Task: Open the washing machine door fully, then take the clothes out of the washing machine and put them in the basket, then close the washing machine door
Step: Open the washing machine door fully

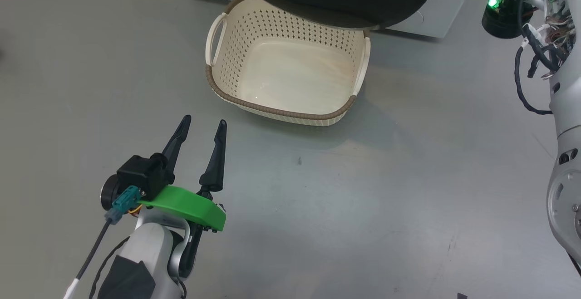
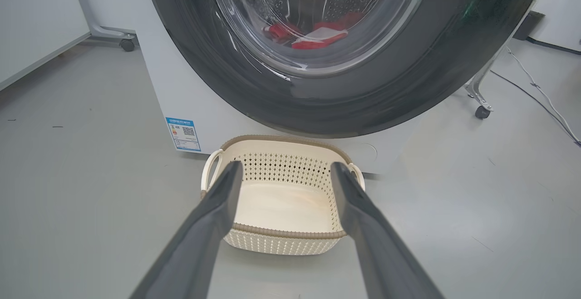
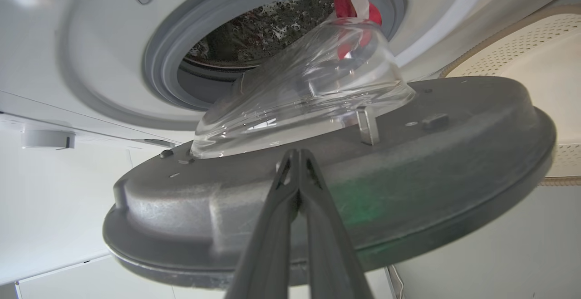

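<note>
Now the washer has its door partly open, the basket on the floor just before it and clothes inside. The left gripper gapes wide, holding nothing, before the washer. The right gripper is pinched closed, holding nothing, at the door's inner face.

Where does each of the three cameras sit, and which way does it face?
Head view: high on the robot, looking down at the floor and the basket; open left claw at lower left, right arm at the right edge.
Left wrist view: low, facing the washing machine door from outside; own open fingers frame the basket.
Right wrist view: beside the door's grey inner side, looking toward the drum with the clothes; shut right claw.
Shared: the basket and the door show in all three.
</note>
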### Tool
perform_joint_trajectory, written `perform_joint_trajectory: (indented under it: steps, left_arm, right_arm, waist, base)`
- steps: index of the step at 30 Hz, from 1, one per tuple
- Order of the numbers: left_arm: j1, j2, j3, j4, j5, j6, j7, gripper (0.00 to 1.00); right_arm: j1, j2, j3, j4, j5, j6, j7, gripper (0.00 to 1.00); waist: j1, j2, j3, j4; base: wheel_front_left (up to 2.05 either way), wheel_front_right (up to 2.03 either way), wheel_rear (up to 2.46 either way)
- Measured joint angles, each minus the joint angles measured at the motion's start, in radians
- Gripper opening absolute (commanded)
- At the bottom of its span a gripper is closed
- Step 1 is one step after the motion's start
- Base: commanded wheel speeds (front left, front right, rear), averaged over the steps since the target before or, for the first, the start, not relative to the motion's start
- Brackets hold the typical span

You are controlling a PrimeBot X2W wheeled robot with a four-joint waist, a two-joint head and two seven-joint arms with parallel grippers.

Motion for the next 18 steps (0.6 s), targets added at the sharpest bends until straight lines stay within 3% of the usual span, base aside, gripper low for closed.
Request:
perform_joint_trajectory:
  steps: [18]
  left_arm:
    - [0.029, 0.001, -0.002, 0.003, 0.001, 0.001, 0.000, 1.00]
  right_arm:
    - [0.078, 0.008, 0.094, 0.021, 0.057, 0.008, 0.058, 0.00]
  waist:
    - [0.0000, 0.0000, -0.062, 0.001]
  base:
    - [0.00, 0.00, 0.00]
